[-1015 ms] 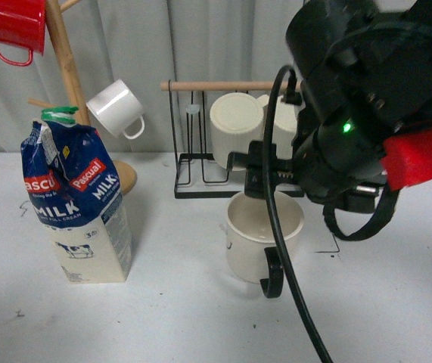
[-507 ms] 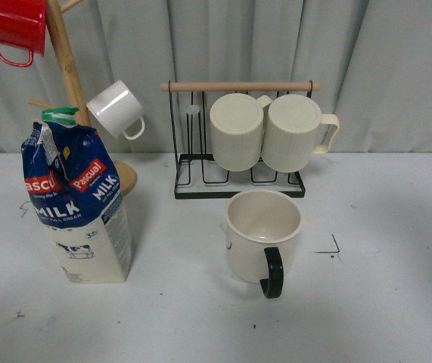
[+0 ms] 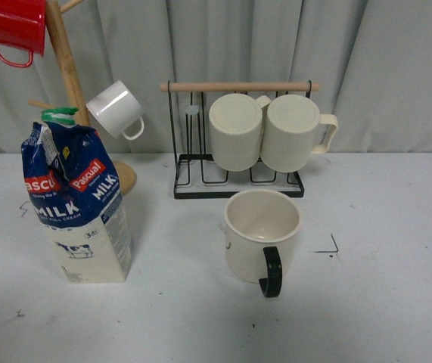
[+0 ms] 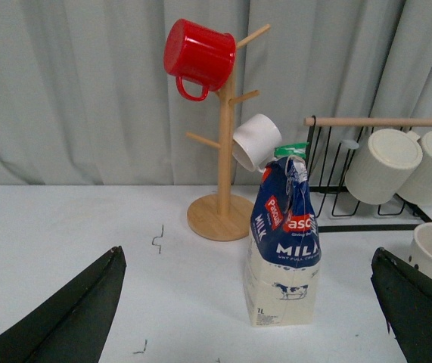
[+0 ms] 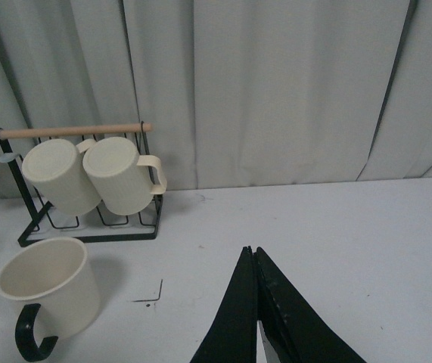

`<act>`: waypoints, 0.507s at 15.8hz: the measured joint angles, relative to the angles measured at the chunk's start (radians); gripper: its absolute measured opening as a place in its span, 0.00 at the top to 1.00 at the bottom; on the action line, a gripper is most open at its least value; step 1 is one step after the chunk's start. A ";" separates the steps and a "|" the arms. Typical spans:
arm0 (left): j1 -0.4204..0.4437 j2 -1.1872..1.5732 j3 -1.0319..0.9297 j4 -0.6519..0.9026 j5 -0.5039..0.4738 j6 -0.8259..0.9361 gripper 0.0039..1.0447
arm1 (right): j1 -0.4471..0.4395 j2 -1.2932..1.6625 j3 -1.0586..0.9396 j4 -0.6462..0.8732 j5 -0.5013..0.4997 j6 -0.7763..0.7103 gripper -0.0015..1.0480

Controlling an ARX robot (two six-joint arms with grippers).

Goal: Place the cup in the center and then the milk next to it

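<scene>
Apparently the cup (image 3: 263,236) stands upright just in front of the wire rack (image 3: 200,87), its black handle turned toward the robot, so the centre step looks done. The milk (image 3: 79,204) stands well to the left of the rack, not yet beside the cup. The left gripper (image 4: 246,252) is spread wide and faces the carton, probably to take it; the right gripper (image 5: 251,251) is pressed together and empty. The cup looks smooth, glazed and round. The carton is coated paper, square at the base and crumpled at the top, so it may give under a squeeze.
</scene>
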 joint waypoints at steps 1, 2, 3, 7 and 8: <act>0.000 0.000 0.000 0.000 0.000 0.000 0.06 | 0.000 -0.031 0.000 -0.036 0.000 0.000 0.98; 0.000 0.000 0.000 0.000 0.000 0.000 0.06 | 0.000 -0.068 0.000 -0.070 0.000 0.000 0.98; 0.000 0.000 0.000 0.000 0.000 0.000 0.06 | 0.000 -0.104 0.000 -0.095 0.000 0.000 0.98; 0.000 0.000 0.000 0.000 0.000 0.000 0.06 | 0.000 -0.206 0.000 -0.199 0.000 0.000 0.98; 0.000 0.000 0.000 0.000 0.000 0.000 0.06 | 0.000 -0.226 0.000 -0.224 0.000 0.000 0.98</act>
